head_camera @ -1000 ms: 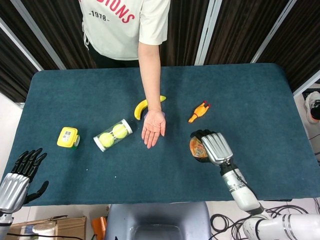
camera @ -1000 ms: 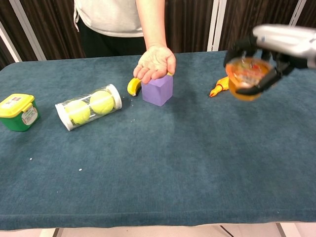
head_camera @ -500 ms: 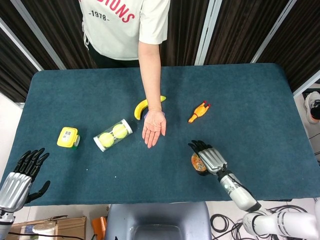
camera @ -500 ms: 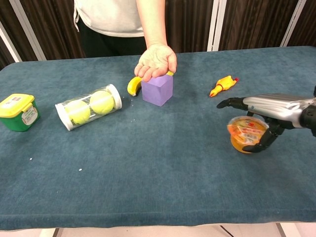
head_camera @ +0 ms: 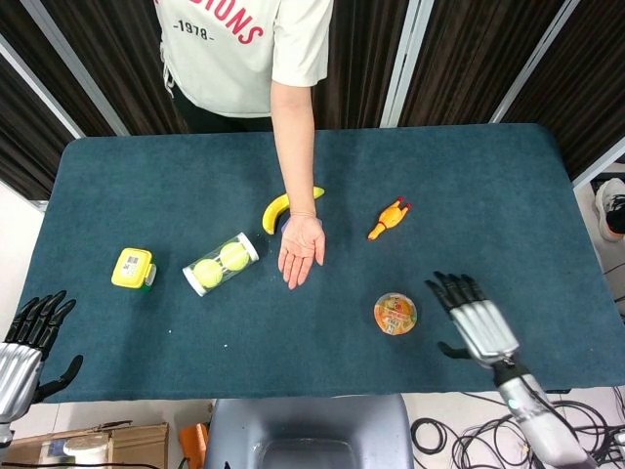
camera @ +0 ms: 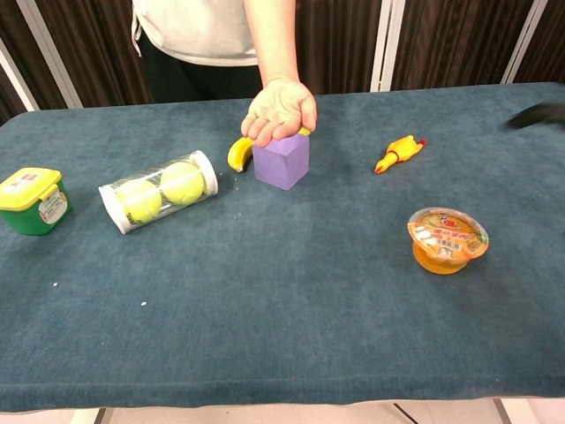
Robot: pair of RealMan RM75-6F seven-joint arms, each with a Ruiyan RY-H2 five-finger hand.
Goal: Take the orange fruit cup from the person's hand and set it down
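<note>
Cup (camera: pixel 447 238) upright on counter (camera: pixel 291 291), nothing touching it. Right robot hand (head_camera: pixel 477 322) just beside it, fingers spread wide, holding nothing. Left robot hand (head_camera: pixel 24 347) at counter's near-left corner, also spread, empty. Person's hand (camera: pixel 280 111) palm up above purple block (camera: pixel 282 161)

The orange fruit cup (camera: pixel 447 239) is standing upright on the table (camera: pixel 291 300), near right. The person's hand (camera: pixel 281 111) is held out above a purple block (camera: pixel 282 161), far centre.

A dark blue cloth covers the worktop (camera: pixel 291 300). On it sit the orange fruit cup (camera: pixel 446 239), a rubber chicken (camera: pixel 398 152), a purple block (camera: pixel 282 159), a banana (camera: pixel 238 153), a tube of tennis balls (camera: pixel 159 202), and what looks like a yellow-lidded green tub (camera: pixel 32 201).
</note>
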